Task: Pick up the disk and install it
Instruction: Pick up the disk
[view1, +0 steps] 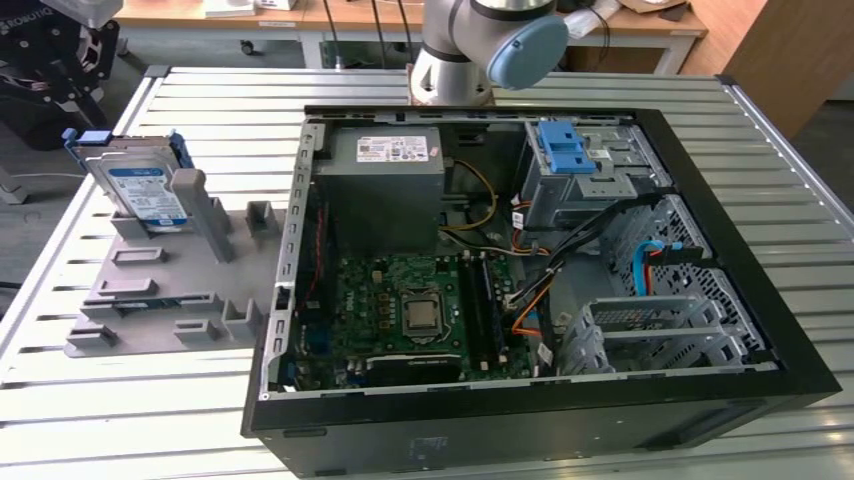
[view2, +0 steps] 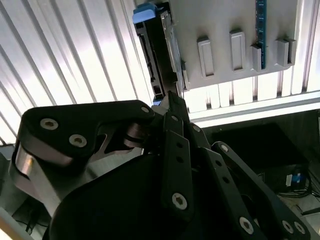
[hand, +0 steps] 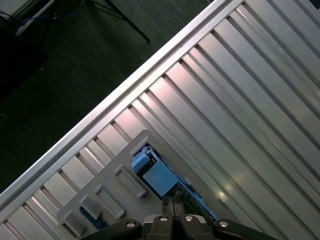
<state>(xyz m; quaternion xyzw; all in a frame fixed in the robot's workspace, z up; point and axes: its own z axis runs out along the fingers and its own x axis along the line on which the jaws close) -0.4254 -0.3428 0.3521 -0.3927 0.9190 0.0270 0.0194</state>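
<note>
1. Disk (view1: 138, 187): stands on edge in the grey holder plate (view1: 134, 300) on the bench (view1: 761, 120). It is just beside the open computer case (view1: 534, 420), on the exterior view's left of it. Not lifted; nothing installed.
2. Claw (view2: 170, 105): fingers pressed together, pinching nothing. In both wrist views I see it hanging over the disk's blue-tabbed upper edge, apart from it. It is farther out from the case than the disk is.
3. Step in hand, my reading: the approach for the pick. The task is at its start.
4. What the grasp calls for, in my judgement:
   - the claw spread wider than the disk is thick;
   - the jaws squared across its two flat faces;
   - a straight descent that misses the holder plate's posts.
5. Drive bay (view1: 594, 185) with its blue latch (view1: 567, 145) sits inside the case, with cables close beside it. I expect tight clearance there.
</note>
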